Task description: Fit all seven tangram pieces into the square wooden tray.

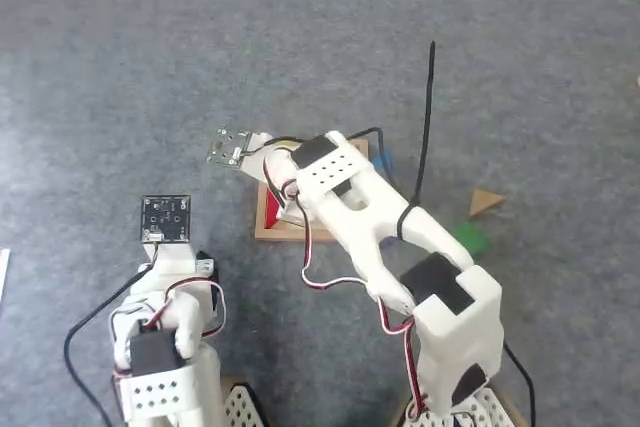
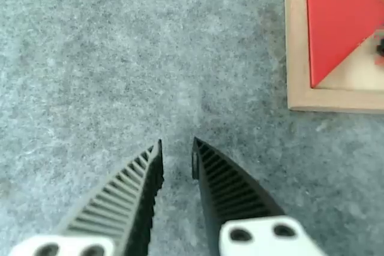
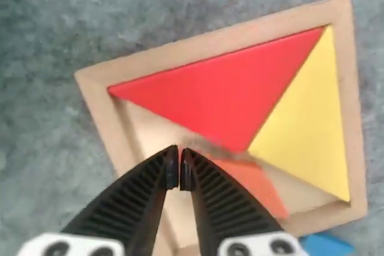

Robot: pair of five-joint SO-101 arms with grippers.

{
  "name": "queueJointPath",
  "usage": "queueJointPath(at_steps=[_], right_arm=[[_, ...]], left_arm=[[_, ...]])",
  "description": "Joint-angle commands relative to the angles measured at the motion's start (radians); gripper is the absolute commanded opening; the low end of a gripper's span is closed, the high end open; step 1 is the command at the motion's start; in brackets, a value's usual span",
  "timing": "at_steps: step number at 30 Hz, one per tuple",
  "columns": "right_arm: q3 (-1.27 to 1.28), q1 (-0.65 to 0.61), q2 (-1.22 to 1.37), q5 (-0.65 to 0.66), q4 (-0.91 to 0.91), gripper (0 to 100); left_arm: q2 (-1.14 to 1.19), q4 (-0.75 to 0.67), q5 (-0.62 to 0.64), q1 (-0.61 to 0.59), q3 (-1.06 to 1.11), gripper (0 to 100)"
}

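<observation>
The square wooden tray [image 3: 96, 88] holds a large red triangle [image 3: 222, 94] and a large yellow triangle [image 3: 312, 130] side by side. An orange piece [image 3: 252, 184] lies in the tray under them, partly blurred. My right gripper [image 3: 179, 163] is shut just over the tray's bare floor at the orange piece's tip, with nothing between its fingers. My right arm [image 1: 340, 187] covers most of the tray [image 1: 265, 227] from above. My left gripper [image 2: 177, 148] hovers over bare carpet, slightly open and empty, a short way from the tray's corner [image 2: 294, 58].
A blue piece [image 3: 327, 245] lies on the carpet just outside the tray [image 1: 385, 159]. A green piece [image 1: 468, 237] and a tan triangle [image 1: 485, 201] lie on the carpet right of the right arm. A black cable [image 1: 428, 117] rises beside the arm.
</observation>
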Motion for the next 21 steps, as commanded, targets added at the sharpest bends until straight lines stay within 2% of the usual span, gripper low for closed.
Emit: queueJointPath(at_steps=[1, 10, 15, 21], right_arm=[[-0.063, -0.002, -0.007, -0.002, 0.056, 2.0], [-0.078, -0.012, -0.033, -0.008, 0.117, 2.0], [-0.101, -0.031, -0.047, -0.011, 0.041, 2.0], [-0.101, -0.027, 0.058, -0.009, -0.015, 2.0]], left_arm=[[-0.018, 0.003, 0.0, 0.003, -0.012, 8], [-0.018, 0.003, 0.0, 0.003, -0.012, 8], [-0.018, 0.003, 0.0, 0.003, -0.012, 8], [-0.018, 0.003, 0.0, 0.003, -0.012, 8]])
